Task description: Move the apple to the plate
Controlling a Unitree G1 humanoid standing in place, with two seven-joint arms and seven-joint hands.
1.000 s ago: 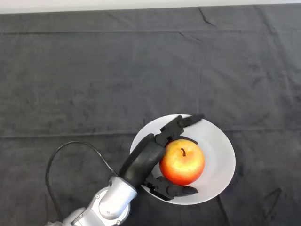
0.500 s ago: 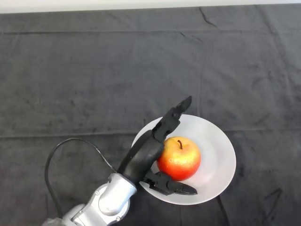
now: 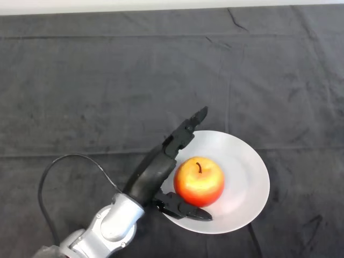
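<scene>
Red-and-yellow apple [image 3: 199, 181] resting on the white plate [image 3: 250, 177] atop the dark-clothed bench [image 3: 107, 86]. Left hand [image 3: 153, 174] now drawn back leftward, fingers [image 3: 185, 130] straightened and released, thumb still against the fruit they cupped a second ago. Placement looks done.

Dark charcoal-grey cloth [image 3: 107, 91] with soft, napped texture covers table, fills almost whole view. Several long horizontal creases run across cloth: one near far edge, one about mid-height. Short crooked wrinkle near top, right of centre; fainter vertical fold beneath it. Small wrinkles at lower right. Narrow pale off-white strip [image 3: 161, 4] along top edge beyond cloth, slightly wider at left; cannot tell whether wall or floor. Light even, diffuse, only soft shadows on fabric
</scene>
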